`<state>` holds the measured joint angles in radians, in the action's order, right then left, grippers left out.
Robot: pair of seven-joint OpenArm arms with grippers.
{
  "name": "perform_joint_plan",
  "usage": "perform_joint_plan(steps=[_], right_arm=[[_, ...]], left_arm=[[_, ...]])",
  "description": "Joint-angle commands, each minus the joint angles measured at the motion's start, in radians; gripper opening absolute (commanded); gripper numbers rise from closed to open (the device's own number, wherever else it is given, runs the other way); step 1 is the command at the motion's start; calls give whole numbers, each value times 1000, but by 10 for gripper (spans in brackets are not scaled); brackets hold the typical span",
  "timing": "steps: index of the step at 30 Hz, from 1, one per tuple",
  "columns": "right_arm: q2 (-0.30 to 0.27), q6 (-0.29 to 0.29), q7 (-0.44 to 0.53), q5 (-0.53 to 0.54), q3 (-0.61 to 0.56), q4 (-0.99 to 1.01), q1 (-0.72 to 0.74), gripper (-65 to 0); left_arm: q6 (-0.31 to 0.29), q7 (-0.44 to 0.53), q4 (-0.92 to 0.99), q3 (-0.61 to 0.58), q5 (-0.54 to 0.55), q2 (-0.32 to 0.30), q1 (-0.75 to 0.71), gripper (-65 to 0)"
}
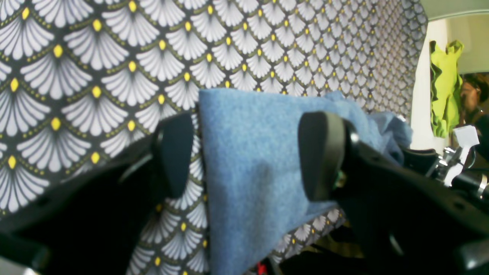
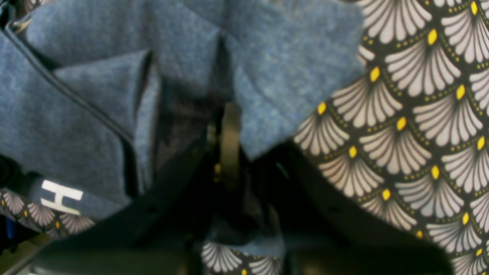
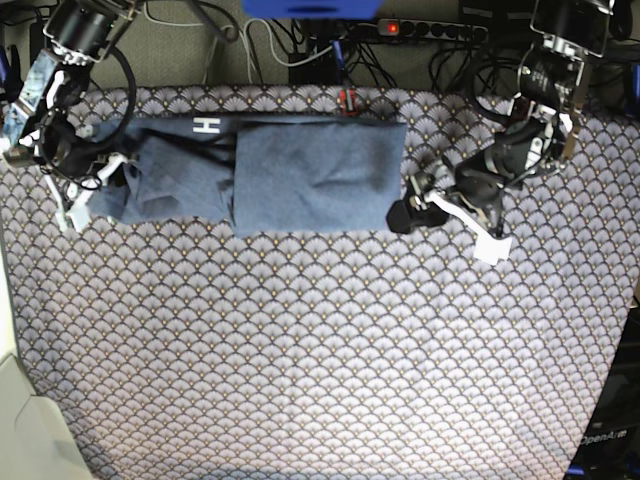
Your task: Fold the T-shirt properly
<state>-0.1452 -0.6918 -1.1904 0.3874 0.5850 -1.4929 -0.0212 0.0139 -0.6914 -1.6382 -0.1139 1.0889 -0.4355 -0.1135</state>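
The slate-blue T-shirt [image 3: 310,175] lies folded into a long strip across the far part of the scallop-patterned tablecloth [image 3: 320,350], with a white "H" [image 3: 206,125] showing near its far edge. My left gripper [image 3: 405,200] is open at the strip's right end. In the left wrist view the fingers [image 1: 321,156] straddle the blue cloth edge [image 1: 252,160] without closing on it. My right gripper [image 3: 112,178] is at the strip's crumpled left end. In the right wrist view it [image 2: 229,130] is shut on a pinch of the shirt [image 2: 95,95], with the "H" [image 2: 61,196] beside it.
A power strip [image 3: 430,30] and loose cables run along the table's far edge. A lime-green cloth [image 1: 445,88] hangs beyond the table in the left wrist view. The table's left edge [image 3: 12,330] and right edge [image 3: 628,300] are close to the arms.
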Motion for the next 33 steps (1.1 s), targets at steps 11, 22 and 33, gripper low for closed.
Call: perform_joint_plan(steps=[11,22,33], right_arm=[[45,-6,-16,-9,-73,-294,-52,-650],[149,-6,-15,-9,-210,-461,-116,-650],[236,-6,-9,-3,-475,-461,-108,-650]], left_arm=[[-12,14,-58,113,17,-19,-24,-224],[-15,14,-53,323,10,-42,-108,-224],[-18,-66,-63,497,9,-42,-168,-224]])
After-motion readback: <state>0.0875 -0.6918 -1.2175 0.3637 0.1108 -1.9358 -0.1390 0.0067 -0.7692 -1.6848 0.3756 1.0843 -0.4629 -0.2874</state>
